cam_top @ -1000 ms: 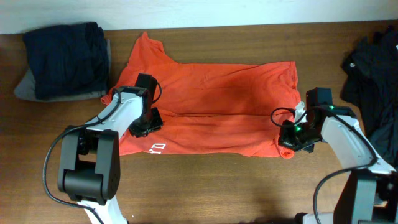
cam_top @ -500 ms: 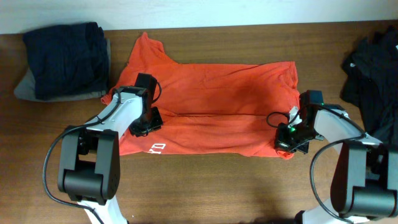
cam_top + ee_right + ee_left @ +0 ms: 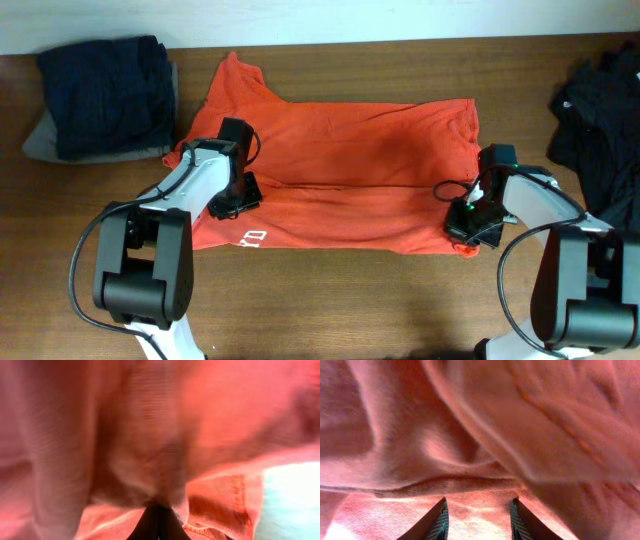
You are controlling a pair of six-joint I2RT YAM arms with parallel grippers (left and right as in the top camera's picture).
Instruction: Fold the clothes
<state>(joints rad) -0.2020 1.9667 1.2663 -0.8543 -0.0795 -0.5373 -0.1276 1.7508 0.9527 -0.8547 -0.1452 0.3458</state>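
The clothes here are chiefly an orange-red T-shirt (image 3: 350, 170) lying flat across the middle of the table, its white lettering (image 3: 252, 238) near the lower left hem. My left gripper (image 3: 233, 198) rests on the shirt's left side. In the left wrist view this gripper (image 3: 479, 506) has its fingers apart, with flat fabric showing between them and a fold (image 3: 470, 435) ahead. My right gripper (image 3: 468, 226) sits at the shirt's lower right corner. In the right wrist view it (image 3: 159, 508) is shut on bunched shirt cloth, beside a stitched hem (image 3: 237, 495).
A folded navy garment on a grey one (image 3: 105, 95) sits at the back left. A heap of black clothes (image 3: 600, 110) lies at the right edge. Bare wooden table (image 3: 330, 300) runs along the front.
My right arm has come down lower, and its gripper has shifted slightly toward the front with the corner. The left arm has stayed still.
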